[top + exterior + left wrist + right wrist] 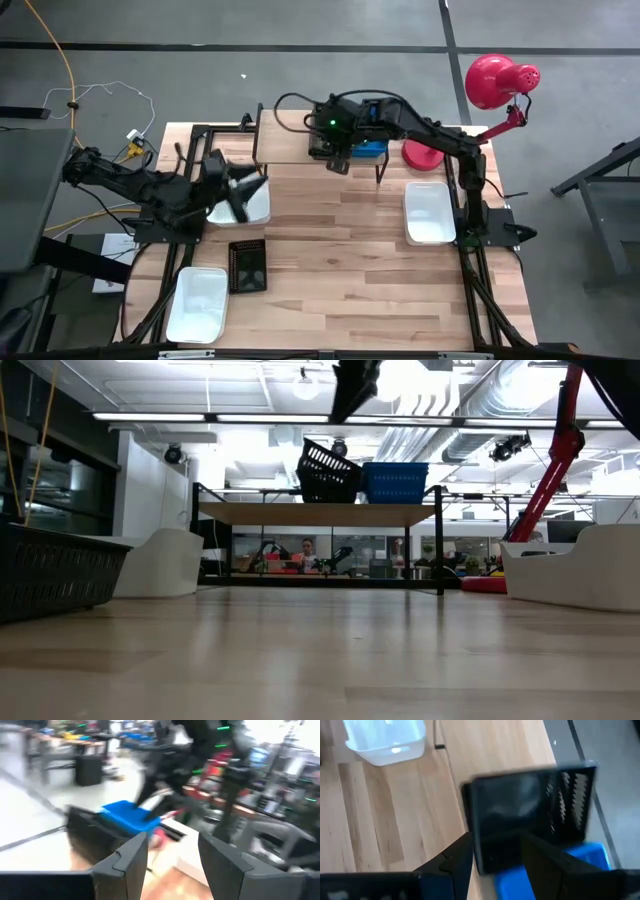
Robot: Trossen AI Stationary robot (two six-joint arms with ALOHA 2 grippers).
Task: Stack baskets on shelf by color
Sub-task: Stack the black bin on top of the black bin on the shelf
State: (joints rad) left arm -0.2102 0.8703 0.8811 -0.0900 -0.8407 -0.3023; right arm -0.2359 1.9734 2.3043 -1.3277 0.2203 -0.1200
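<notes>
The shelf (320, 513) stands at the table's far middle. On it a blue basket (395, 482) sits level. A black slotted basket (326, 472) stands tilted beside it, its lower end on the plank and one side against the blue basket. My right gripper (336, 152) hangs open just above the black basket (530, 815); the low view shows a gap between them. My left gripper (240, 190) is open and empty over a white basket (255, 203) at the table's left, and its fingers (127, 862) point toward the shelf.
A second black basket (247, 266) lies on the table at near left. A white basket (197, 303) sits at the near left corner and another (430, 212) at the right. A red lamp (497, 80) stands on the table just right of the shelf.
</notes>
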